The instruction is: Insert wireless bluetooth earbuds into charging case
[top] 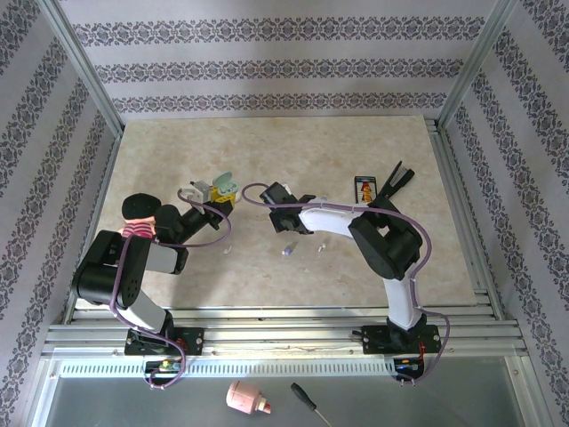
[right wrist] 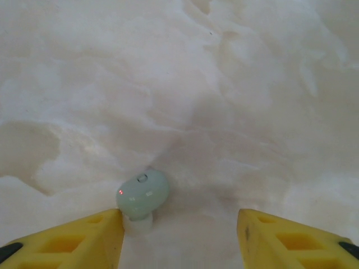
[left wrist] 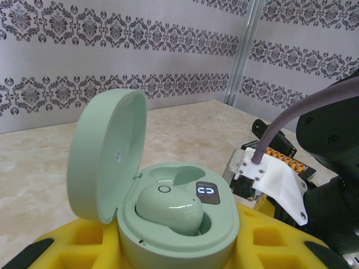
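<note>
**Left jaws:** narrow, clamped on the base of the green case (left wrist: 179,241). The lid (left wrist: 104,157) stands open. A seated bud (left wrist: 168,210) fills one socket; the empty socket (left wrist: 168,175) lies behind it.

**Right jaws:** wide, holding nothing, low over the table (right wrist: 252,112). The loose bud (right wrist: 143,194) lies on the table between them. It is off centre, touching or just beside the finger (right wrist: 84,241) at the left of the right wrist view.

**Hazards**
- Closing from this offset would push the loose bud sideways before both fingers bear. Its smooth, rounded shell could roll or squirt out.
- A skewed pinch would present it at an angle the empty socket may not accept.
- Pressing hard on the case could tilt it in its clamp or knock the lid shut.
- A lilac bud (top: 289,251) and a whitish bud (top: 320,245) lie nearby; they probably belong to other cases.
</note>
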